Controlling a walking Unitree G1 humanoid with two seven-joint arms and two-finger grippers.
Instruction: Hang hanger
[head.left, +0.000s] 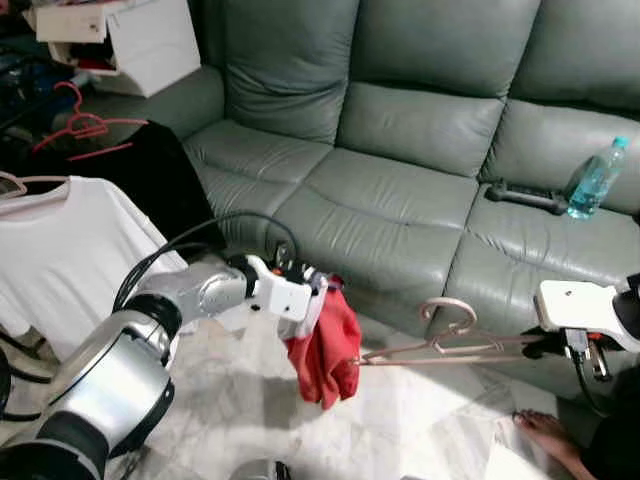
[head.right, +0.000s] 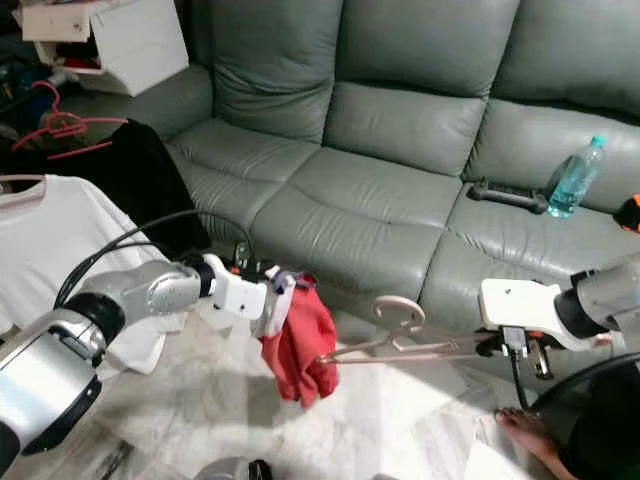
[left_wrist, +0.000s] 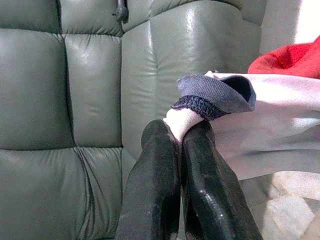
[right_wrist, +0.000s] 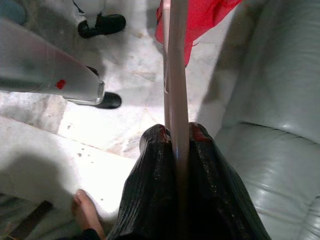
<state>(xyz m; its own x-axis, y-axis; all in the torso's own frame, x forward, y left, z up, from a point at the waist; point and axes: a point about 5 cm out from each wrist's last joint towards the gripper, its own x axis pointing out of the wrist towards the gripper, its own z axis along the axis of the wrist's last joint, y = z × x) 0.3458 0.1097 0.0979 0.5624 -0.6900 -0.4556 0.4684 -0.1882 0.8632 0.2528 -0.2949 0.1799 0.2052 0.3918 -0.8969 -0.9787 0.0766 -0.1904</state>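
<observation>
A red and white shirt (head.left: 326, 350) hangs in front of the grey sofa (head.left: 400, 190). My left gripper (head.left: 318, 285) is shut on its collar (left_wrist: 210, 97), the black fingers (left_wrist: 165, 175) pinching the white and blue fabric. A pale pink hanger (head.left: 440, 340) lies level in the air, its far tip at the red cloth and its hook (head.left: 450, 312) pointing up. My right gripper (head.left: 545, 345) is shut on the hanger's near end (right_wrist: 176, 100), the bar running between the fingers (right_wrist: 150, 170).
A water bottle (head.left: 596, 180) and a black handle-like object (head.left: 525, 195) lie on the sofa at right. A white T-shirt (head.left: 60, 250), black garment (head.left: 150, 170) and red hanger (head.left: 80, 125) are at left. A person's bare foot (head.left: 545, 432) rests on the marble floor at lower right.
</observation>
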